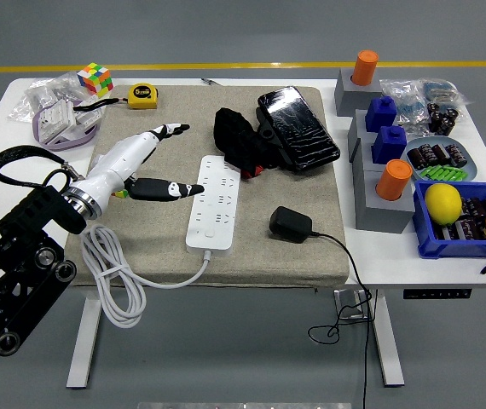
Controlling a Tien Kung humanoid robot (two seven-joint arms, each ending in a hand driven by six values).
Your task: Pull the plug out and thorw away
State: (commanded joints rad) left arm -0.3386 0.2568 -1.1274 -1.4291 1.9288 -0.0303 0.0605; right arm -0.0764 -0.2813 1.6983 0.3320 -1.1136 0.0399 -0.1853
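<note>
A white power strip [212, 201] lies lengthwise on the beige mat [311, 256], its white cord [113, 273] looping off the mat's front left. A black plug adapter [290, 224] lies on the mat to the strip's right, out of the sockets, with its black cable [352, 273] trailing over the table's front edge. My left hand [153, 162] hovers just left of the strip, fingers spread and holding nothing; the thumb tip reaches the strip's left edge. The right arm does not show.
Behind the strip lie a black cloth bundle [239, 141] and a wrapped black pack [297, 128]. A Rubik's cube [95, 78], yellow tape measure [143, 95] and plastic bags [51, 111] sit far left. Grey blocks with blue and orange pegs [383, 170] and a blue bin [473, 217] stand right.
</note>
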